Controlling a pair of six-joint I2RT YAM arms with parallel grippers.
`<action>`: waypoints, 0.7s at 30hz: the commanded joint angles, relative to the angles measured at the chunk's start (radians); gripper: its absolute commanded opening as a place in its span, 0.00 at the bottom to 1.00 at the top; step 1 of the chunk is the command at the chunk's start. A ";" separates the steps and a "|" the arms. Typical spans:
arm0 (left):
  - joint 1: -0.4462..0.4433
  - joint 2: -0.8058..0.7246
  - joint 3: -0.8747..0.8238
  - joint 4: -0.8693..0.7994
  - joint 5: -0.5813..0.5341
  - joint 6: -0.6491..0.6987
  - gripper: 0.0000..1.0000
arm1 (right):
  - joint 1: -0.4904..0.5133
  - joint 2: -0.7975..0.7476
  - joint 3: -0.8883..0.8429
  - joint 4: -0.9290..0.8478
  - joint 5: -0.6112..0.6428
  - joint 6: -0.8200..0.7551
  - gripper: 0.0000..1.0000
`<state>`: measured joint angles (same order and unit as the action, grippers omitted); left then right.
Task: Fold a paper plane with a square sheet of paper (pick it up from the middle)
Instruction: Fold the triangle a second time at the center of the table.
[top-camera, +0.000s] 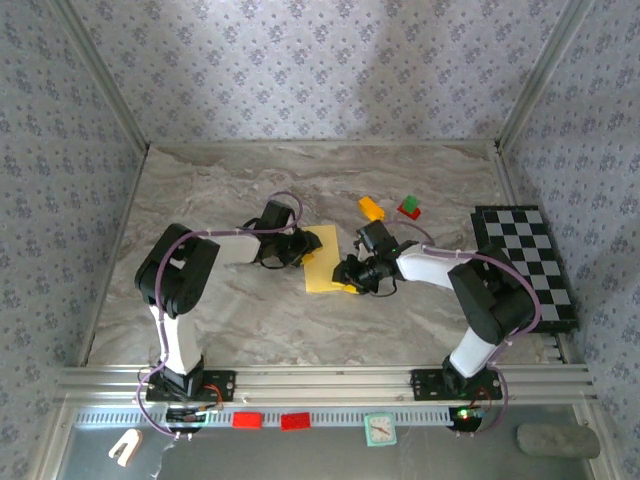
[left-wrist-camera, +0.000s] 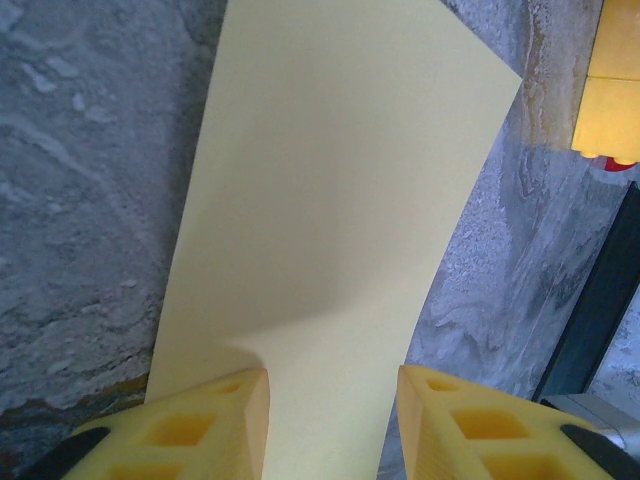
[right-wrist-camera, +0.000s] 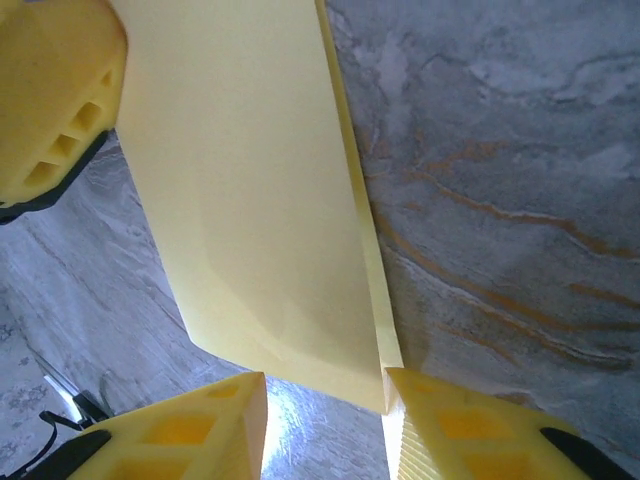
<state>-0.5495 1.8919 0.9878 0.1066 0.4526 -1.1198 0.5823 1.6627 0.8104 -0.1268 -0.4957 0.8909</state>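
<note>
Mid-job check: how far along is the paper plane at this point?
Done: the yellow sheet looks folded once in half, with two layers showing along its long edge. In hand: both grippers are at it, the left gripper open astride one end and the right gripper open around a corner. To do: no pointed nose or wing folds are visible, so most of the folding remains.

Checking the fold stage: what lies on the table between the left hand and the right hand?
The yellow paper lies between the left hand and the right hand, one at each side; the top view shows it.
</note>
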 joint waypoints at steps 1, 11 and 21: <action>0.005 0.021 -0.027 -0.076 -0.019 -0.002 0.39 | -0.006 -0.020 0.009 0.028 -0.029 -0.006 0.35; 0.003 0.012 -0.002 -0.093 -0.009 0.007 0.40 | -0.033 0.014 -0.005 0.075 -0.073 0.052 0.28; -0.001 0.015 0.015 -0.079 0.014 0.000 0.40 | -0.039 0.036 0.014 0.035 -0.074 0.064 0.23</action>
<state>-0.5495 1.8919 0.9970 0.0933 0.4564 -1.1194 0.5472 1.6764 0.8104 -0.0551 -0.5552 0.9390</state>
